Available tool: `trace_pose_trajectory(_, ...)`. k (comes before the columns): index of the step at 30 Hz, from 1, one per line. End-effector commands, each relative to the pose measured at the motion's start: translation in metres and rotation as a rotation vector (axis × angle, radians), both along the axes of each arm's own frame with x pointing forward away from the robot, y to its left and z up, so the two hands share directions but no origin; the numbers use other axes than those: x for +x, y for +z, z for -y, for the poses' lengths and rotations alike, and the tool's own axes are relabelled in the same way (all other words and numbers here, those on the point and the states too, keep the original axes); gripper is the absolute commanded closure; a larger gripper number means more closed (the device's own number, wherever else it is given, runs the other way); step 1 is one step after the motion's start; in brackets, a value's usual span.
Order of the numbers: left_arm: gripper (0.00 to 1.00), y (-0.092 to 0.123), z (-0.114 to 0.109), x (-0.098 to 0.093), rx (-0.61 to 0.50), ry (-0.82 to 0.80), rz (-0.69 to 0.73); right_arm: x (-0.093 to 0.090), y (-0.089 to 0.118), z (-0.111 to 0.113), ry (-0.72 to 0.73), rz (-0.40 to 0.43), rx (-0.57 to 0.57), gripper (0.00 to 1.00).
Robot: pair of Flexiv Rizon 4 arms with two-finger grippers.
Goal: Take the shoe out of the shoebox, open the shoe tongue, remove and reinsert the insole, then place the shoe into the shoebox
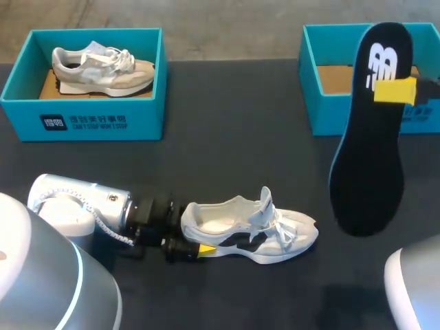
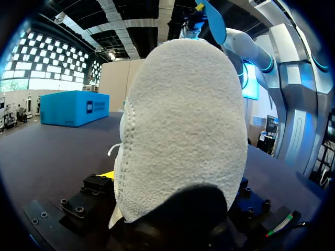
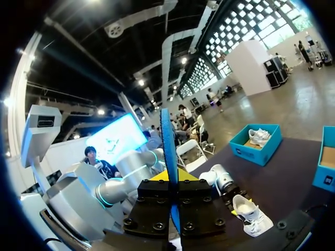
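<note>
A white shoe with black side marks stands on the dark table, its tongue lifted and its inside bare. My left gripper reaches in from the left and is shut on the shoe's heel; one yellow fingertip shows on the near side. In the left wrist view the heel fills the space between the fingers. My right gripper is shut on a black insole, held upright in the air at the right. The right wrist view shows that insole edge-on between the fingers, the shoe below.
A teal shoebox at the back left holds a second pale shoe. Another teal shoebox at the back right shows only its cardboard floor, partly behind the insole. Bare dark table lies between the boxes and the shoe.
</note>
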State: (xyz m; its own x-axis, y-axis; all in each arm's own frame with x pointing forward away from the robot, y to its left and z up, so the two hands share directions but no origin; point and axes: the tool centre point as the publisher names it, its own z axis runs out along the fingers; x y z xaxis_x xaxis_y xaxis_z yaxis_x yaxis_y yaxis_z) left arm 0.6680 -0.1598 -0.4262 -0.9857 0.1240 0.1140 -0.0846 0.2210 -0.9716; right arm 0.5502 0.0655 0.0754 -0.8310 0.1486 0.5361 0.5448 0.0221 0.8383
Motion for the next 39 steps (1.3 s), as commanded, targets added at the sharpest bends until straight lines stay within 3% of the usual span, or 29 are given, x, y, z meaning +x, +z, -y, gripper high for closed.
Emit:
trace_pose_trajectory(1, 1.0, -0.002, 0.0, 0.001, -0.001, 0.001, 0.0, -0.004, -0.01, -0.002, -0.006, -0.015, 0.006, 1.0)
trace_pose_trajectory(12, 1.0, -0.003, -0.001, 0.001, 0.005, -0.006, -0.012, -0.004, -0.012, -0.002, -0.004, -0.02, 0.007, 1.0)
trace_pose_trajectory(13, 0.87, -0.003, -0.002, 0.002, 0.008, -0.008, -0.018, -0.004, -0.012, -0.002, -0.004, -0.02, 0.007, 1.0)
trace_pose_trajectory(14, 0.55, -0.003, -0.003, 0.002, 0.01, -0.011, -0.022, -0.004, -0.012, -0.002, -0.004, -0.02, 0.007, 1.0)
trace_pose_trajectory(15, 0.06, -0.002, -0.004, 0.002, 0.012, -0.013, -0.024, -0.004, -0.012, -0.002, -0.004, -0.02, 0.007, 1.0)
trace_pose_trajectory(16, 0.0, -0.002, -0.004, 0.002, 0.012, -0.014, -0.024, -0.004, -0.012, -0.002, -0.004, -0.02, 0.007, 1.0)
trace_pose_trajectory(39, 0.0, 0.01, -0.039, 0.002, 0.103, -0.013, 0.048, -0.004, -0.012, -0.002, -0.004, -0.02, 0.007, 1.0)
